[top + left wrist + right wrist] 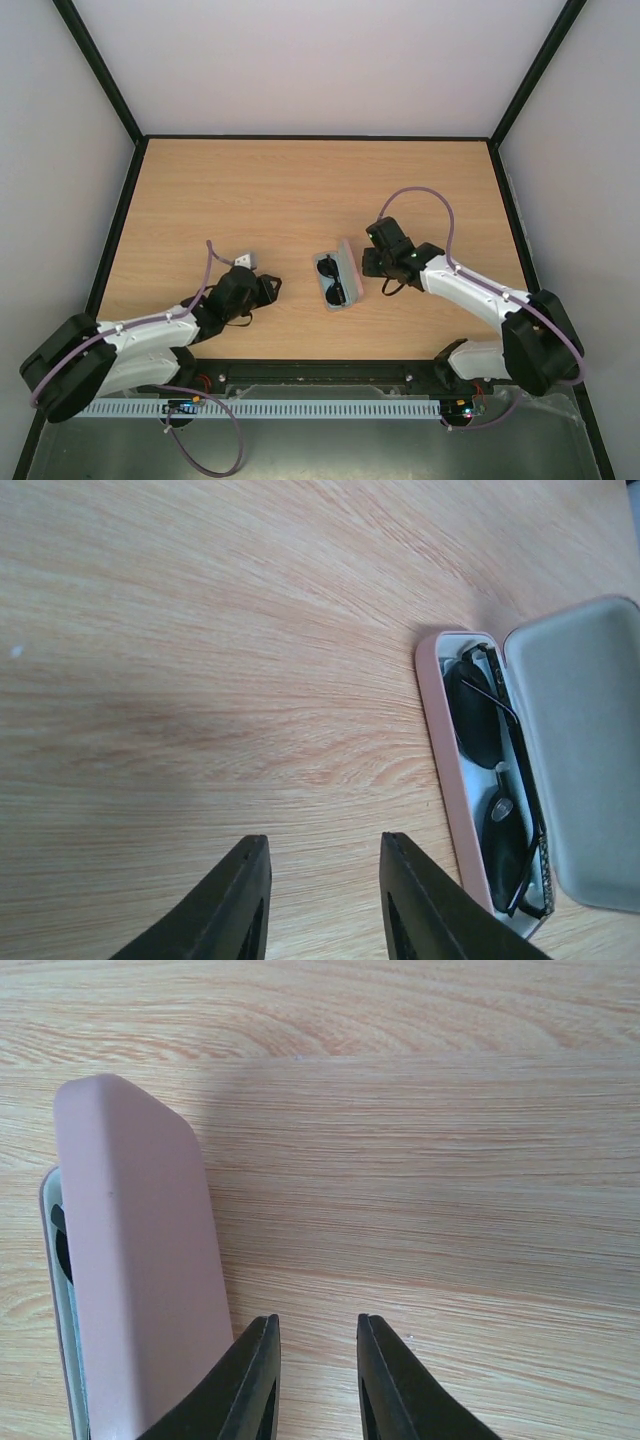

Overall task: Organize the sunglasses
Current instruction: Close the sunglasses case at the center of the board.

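The black sunglasses (331, 281) lie folded inside the open pink case (346, 262) at the table's middle. In the left wrist view the sunglasses (497, 780) fill the case's tray (438, 742), with the pale lid (590, 750) laid open to the right. My left gripper (272, 288) is open and empty, left of the case and apart from it (325, 845). My right gripper (368, 264) is open and empty, just right of the raised lid (140, 1250); its left finger (255, 1360) is close beside the lid's edge. A light blue cloth is in view under the sunglasses.
The wooden table (300, 190) is bounded by black frame rails (118, 220) at the left, right and back, with pale walls behind. A perforated white strip (320, 409) runs along the near edge between the arm bases.
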`<state>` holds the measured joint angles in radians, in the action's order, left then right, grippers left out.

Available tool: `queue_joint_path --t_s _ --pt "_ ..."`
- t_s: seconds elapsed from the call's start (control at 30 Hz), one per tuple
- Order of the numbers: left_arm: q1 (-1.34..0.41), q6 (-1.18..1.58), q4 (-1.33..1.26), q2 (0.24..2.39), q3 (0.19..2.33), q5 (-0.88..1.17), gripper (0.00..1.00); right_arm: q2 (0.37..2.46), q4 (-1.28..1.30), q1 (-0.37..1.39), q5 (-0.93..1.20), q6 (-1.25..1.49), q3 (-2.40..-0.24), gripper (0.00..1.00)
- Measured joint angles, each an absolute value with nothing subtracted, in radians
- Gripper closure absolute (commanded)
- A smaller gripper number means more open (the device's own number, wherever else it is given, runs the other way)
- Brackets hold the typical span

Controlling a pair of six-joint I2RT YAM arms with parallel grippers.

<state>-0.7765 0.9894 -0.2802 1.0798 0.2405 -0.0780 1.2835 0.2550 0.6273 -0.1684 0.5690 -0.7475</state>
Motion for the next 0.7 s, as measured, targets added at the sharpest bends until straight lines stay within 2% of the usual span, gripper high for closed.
queue_joint_path --t_s 0.07,0.23,0.7 --pt "-0.772 0.987 -0.302 1.107 0.241 -0.068 0.78 1.304 0.254 0.625 -0.159 0.568 -0.754 0.82" --pt "-0.771 0.984 -0.373 1.229 0.243 -0.032 0.82 1.338 0.231 0.625 -0.113 0.568 -0.760 0.87" --pt "-0.863 1.002 -0.600 1.560 0.373 0.030 0.86 1.356 0.154 0.722 -0.003 0.591 -0.759 0.88"
